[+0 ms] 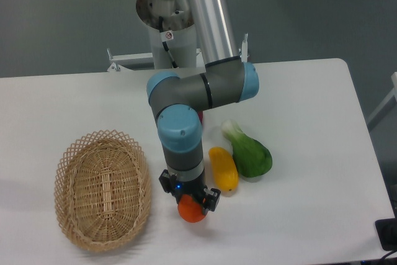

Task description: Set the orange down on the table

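Observation:
The orange (pixel 191 211) is a small round orange-red fruit, held low over the white table (pixel 310 153) near its front edge. My gripper (pixel 190 202) points straight down and is shut on the orange, with a black finger on each side of it. The fruit's top is hidden under the gripper body. It hangs between the wicker basket and the yellow fruit; whether it touches the tabletop cannot be told.
An oval wicker basket (pixel 102 189) sits to the left of the gripper. A yellow elongated fruit (pixel 223 169) and a green leafy vegetable (pixel 249 152) lie just to the right. The arm's base (pixel 167 23) stands at the table's far edge.

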Motion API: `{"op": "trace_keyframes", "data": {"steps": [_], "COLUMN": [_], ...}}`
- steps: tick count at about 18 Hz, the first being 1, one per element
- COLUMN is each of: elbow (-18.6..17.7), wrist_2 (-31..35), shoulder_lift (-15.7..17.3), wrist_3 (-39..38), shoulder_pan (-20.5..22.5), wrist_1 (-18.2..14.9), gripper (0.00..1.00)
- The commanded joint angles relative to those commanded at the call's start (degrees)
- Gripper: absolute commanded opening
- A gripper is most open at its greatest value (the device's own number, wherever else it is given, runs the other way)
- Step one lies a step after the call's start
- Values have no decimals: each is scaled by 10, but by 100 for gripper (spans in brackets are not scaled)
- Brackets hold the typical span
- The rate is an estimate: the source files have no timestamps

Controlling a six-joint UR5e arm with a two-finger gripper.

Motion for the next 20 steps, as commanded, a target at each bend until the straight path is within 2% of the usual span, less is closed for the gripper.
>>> {"op": "trace_keyframes", "data": {"steps": [7, 9, 20], "elbow": [-4, -4, -5], "wrist_2": [2, 4, 17], "shoulder_lift": [-2, -6, -9], "wrist_3": [0, -1, -4], "shoulder_pan": [-1, -5, -8], "wrist_1": [-1, 0, 1], "gripper": [69, 73, 73]}}
